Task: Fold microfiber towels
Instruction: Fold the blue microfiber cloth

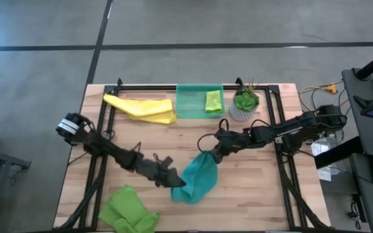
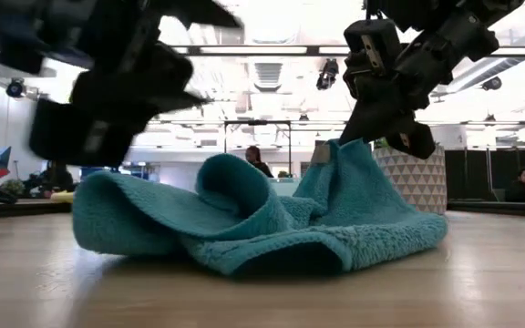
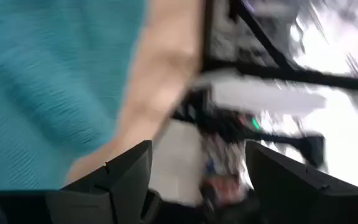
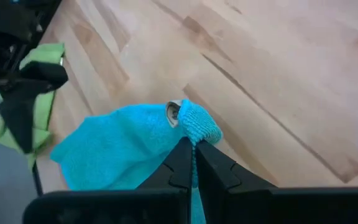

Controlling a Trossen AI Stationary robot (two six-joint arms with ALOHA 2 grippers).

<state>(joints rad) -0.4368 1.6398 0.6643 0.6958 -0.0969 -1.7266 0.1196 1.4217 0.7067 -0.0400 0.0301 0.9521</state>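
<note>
Right gripper (image 1: 206, 154) is pinched shut on the far corner of the teal towel (image 1: 197, 180), holding that corner up off the table (image 1: 251, 188); the rest of the towel lies rumpled near the table's middle, toward the near edge. In the right wrist view the fingers (image 4: 185, 163) meet on the cloth edge, with a small tag (image 4: 173, 111) showing at the corner, writing not readable.

Left gripper (image 1: 177, 182) sits at the teal towel's left edge, jaws spread apart with nothing between them; whether it touches the cloth I can't tell.

Yellow towel (image 1: 141, 107) lies bunched at the far left of the table, just left of the green tray (image 1: 190, 103). One lime towel (image 1: 214, 101) lies folded inside the tray, at its right side. The other lime towel (image 1: 128, 210) lies crumpled at the near left corner. A potted plant (image 1: 244, 103) stands just right of the tray.

No brands or legible labels anywhere.
</note>
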